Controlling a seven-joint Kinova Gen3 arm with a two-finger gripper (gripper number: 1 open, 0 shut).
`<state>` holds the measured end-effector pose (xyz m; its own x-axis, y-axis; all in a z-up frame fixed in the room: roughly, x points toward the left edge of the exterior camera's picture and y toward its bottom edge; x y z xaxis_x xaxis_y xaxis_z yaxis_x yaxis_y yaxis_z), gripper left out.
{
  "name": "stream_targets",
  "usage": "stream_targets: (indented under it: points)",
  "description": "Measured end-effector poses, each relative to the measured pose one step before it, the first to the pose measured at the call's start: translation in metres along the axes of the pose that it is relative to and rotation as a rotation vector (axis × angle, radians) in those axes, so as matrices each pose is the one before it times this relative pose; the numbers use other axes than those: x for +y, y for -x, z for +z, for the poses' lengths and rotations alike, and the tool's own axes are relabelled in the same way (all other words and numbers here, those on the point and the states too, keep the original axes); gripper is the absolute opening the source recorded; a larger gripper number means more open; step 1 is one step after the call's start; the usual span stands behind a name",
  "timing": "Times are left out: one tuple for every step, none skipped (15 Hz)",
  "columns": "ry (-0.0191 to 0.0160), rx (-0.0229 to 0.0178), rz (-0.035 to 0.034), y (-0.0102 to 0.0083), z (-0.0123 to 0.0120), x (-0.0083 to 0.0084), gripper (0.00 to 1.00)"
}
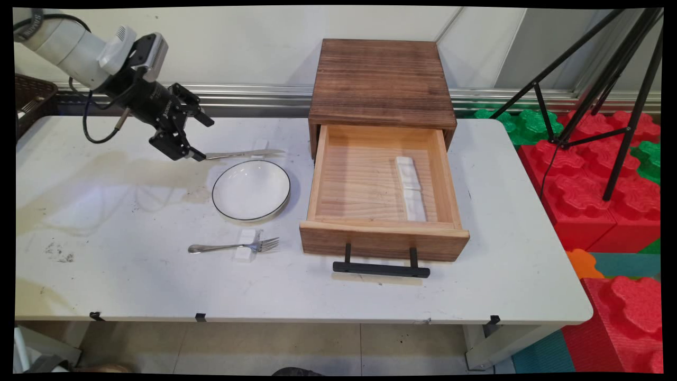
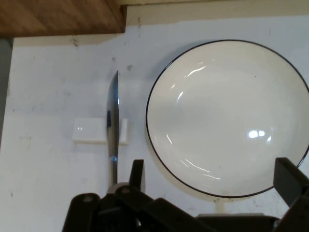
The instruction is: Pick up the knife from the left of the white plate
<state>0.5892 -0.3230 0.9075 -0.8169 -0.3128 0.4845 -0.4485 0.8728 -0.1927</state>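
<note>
Nearest the camera on the white tabletop there's a fork lying flat with its neck across a small white rest, tines pointing toward the drawer. Just past it sits a round white plate with a thin dark rim. To the right of both, the wooden drawer box has its drawer pulled all the way out, black bar handle at the front, and two white rests lying end to end inside on the right part of the drawer floor.

Behind the plate is a knife, blade pointing toward the box and crossing another white rest. The jaws are spread wide apart, still well above the table. From the hand view one finger appears just beside the handle and the other hangs over the plate's edge, so nothing is clamped.

Further back, a dark basket at the left edge, a black tripod and red and green foam blocks off to the right.
</note>
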Motion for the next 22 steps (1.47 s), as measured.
stream_targets:
  points:
    - [-0.00216, -0.00362, -0.00382, 0.00057, 0.00152, -0.00046, 1.00]
    - [-0.00581, -0.00641, -0.00641, 0.00147, 0.00313, -0.00084, 1.00]
    - [-0.00895, -0.01079, -0.00538, 0.00272, 0.00476, -0.00114, 1.00]
    - [-0.00695, -0.00783, -0.00200, 0.00189, 0.00371, -0.00094, 1.00]
    - [-0.01036, -0.01056, -0.00538, 0.00281, 0.00540, -0.00151, 1.00]
    - [-0.00887, -0.00687, -0.00676, 0.00145, 0.00433, -0.00150, 1.00]
    - [-0.00562, -0.00425, -0.00449, 0.00089, 0.00274, -0.00098, 1.00]
    - [-0.00880, -0.00686, -0.00691, 0.00142, 0.00405, -0.00194, 1.00]
    - [-0.00737, -0.00600, -0.00507, 0.00117, 0.00325, -0.00157, 1.00]
    - [-0.00811, -0.00689, -0.00438, 0.00143, 0.00311, -0.00161, 1.00]
    - [-0.01099, -0.00971, -0.00480, 0.00184, 0.00440, -0.00221, 1.00]
    - [-0.01155, -0.01011, -0.00593, 0.00215, 0.00436, -0.00225, 1.00]
    - [-0.01019, -0.00820, -0.00510, 0.00135, 0.00393, -0.00248, 1.00]
    - [-0.00643, -0.00505, -0.00414, 0.00094, 0.00246, -0.00141, 1.00]
    - [-0.00840, -0.00660, -0.00628, 0.00134, 0.00371, -0.00199, 1.00]
    - [-0.00511, -0.00375, -0.00361, 0.00065, 0.00239, -0.00119, 1.00]
    - [-0.00505, -0.00489, -0.00515, 0.00081, 0.00398, -0.00141, 1.00]
    - [-0.00404, -0.00485, -0.00456, 0.00071, 0.00396, -0.00130, 1.00]
    - [-0.00247, -0.00336, -0.00321, 0.00048, 0.00274, -0.00079, 1.00]
    - [-0.00577, -0.00818, -0.00737, 0.00126, 0.00672, -0.00220, 1.00]
    - [-0.00345, -0.00516, -0.00410, 0.00089, 0.00392, -0.00135, 1.00]
    - [-0.00402, -0.00658, -0.00539, 0.00139, 0.00441, -0.00149, 1.00]
